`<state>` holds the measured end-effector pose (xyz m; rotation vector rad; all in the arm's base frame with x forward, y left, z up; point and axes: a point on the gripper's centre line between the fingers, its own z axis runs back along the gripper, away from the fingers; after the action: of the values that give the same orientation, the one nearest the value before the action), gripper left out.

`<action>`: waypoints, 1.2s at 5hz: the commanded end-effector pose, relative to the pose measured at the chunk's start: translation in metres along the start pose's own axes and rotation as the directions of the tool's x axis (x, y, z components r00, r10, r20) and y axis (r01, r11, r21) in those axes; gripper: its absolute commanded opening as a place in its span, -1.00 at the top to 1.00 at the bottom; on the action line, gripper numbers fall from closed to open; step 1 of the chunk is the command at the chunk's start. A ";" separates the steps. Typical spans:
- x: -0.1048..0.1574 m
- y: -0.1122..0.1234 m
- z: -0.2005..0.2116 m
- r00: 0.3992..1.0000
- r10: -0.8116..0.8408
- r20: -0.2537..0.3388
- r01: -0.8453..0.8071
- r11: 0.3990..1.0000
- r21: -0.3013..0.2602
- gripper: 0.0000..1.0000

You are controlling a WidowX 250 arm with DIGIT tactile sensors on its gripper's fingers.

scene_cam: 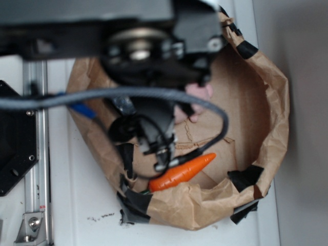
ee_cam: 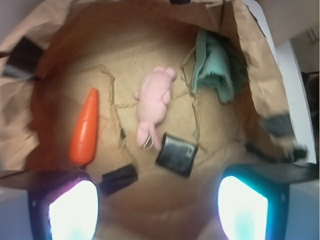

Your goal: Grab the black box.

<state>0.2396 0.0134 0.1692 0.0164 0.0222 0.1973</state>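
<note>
**Four loose items around the target — risk notes**

Landmark: the pink plush bunny point(ee_cam: 154, 107), lying mid-floor in the brown paper bin point(ee_cam: 125, 45).

- The black box point(ee_cam: 176, 153) lies flat just below and right of the bunny, its upper left corner touching or nearly touching the bunny's lower end. I cannot tell which.
- Orange carrot point(ee_cam: 85, 127) lies left of the bunny, well apart from the box. Green cloth point(ee_cam: 215, 65) is up and right of the bunny, against the bin wall. A small dark piece point(ee_cam: 119, 179) sits below and left of the bunny, near the box.
- Gripper point(ee_cam: 159, 212): wide open, the two lit fingers point(ee_cam: 72, 212) at the lower frame edge; nothing between them. It hangs above the floor, closer to the camera than the box.
- In the exterior view the arm hides part of the box; the carrot point(scene_cam: 182, 172) and part of the bunny point(scene_cam: 197, 100) show.

Risks, as judged:

1. Bunny caught in the closing jaws — it crowds the box's upper left corner.
2. Glossy, low box: fingers may slide over it or push it along the paper rather than pinch it.
3. Dark piece mistaken for the target — similar colour, close by.
4. Creased paper floor could snag a fingertip.
</note>
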 end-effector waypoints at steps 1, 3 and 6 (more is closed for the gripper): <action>0.029 0.019 -0.041 0.911 -0.413 0.008 0.413 0.911 0.010 -1.00; 0.006 0.008 -0.050 0.657 -0.749 0.085 0.747 0.662 0.062 -1.00; -0.008 0.013 -0.056 0.573 -0.814 0.095 0.802 0.581 0.141 -1.00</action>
<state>0.2240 0.0284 0.1083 0.0851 -0.0840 -0.7316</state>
